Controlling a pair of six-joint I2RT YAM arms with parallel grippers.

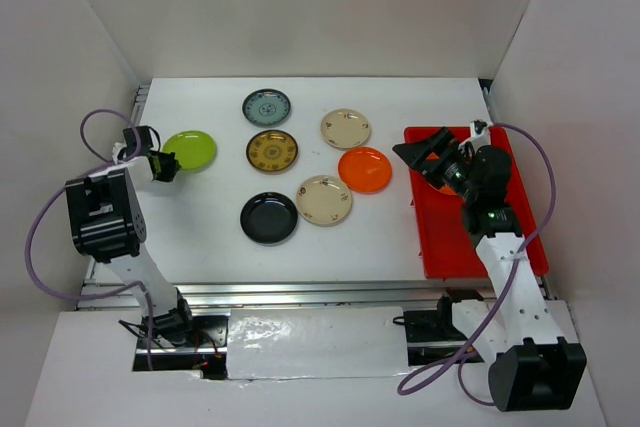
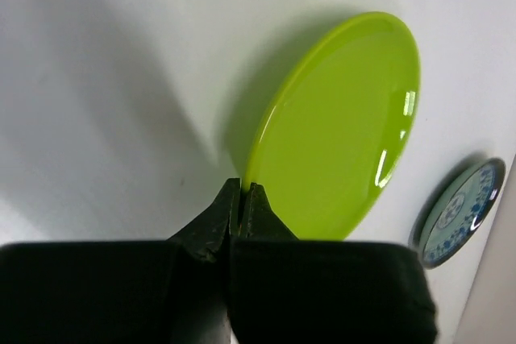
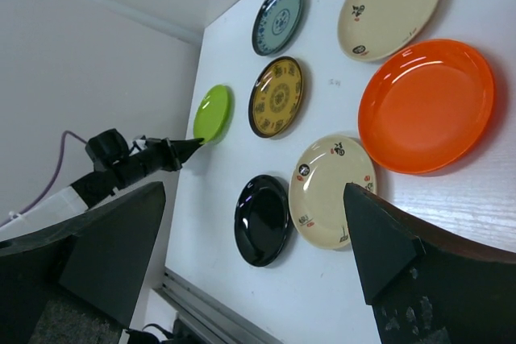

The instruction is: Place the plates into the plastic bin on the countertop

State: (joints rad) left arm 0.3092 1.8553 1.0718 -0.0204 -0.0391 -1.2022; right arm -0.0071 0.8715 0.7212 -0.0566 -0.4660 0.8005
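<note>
My left gripper is shut on the near rim of the lime green plate at the far left of the countertop. In the left wrist view the fingertips pinch the plate's edge, which is tilted above its shadow. My right gripper is open and empty above the left part of the red plastic bin. An orange plate in the bin is mostly hidden under it. On the countertop lie the teal plate, brown-and-gold plate, black plate, two cream plates and an orange plate.
White walls enclose the countertop on three sides. A metal rail runs along its near edge. The right wrist view shows the same plates between its spread fingers, with the left arm at the lime plate.
</note>
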